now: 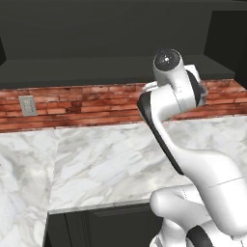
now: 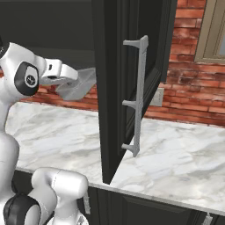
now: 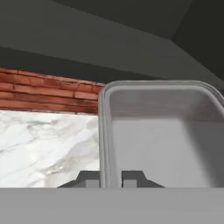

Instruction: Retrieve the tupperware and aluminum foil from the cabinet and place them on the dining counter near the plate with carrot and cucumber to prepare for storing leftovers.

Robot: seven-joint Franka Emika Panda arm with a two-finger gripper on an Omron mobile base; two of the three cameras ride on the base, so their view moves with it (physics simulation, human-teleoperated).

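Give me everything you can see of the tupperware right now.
The tupperware is a shallow rectangular tray of translucent grey plastic with a raised, rounded rim, and looks empty. The gripper has its jaws shut on the tray's left rim wall, one finger on each side. In the right base view it hangs tilted in the air beside the open cabinet door, above the marble counter.

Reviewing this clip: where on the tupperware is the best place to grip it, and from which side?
On its thin raised rim, from the near short end. The tupperware is a shallow tray, too wide to span, and the gripper is shut astride that rim, one finger inside, one outside.
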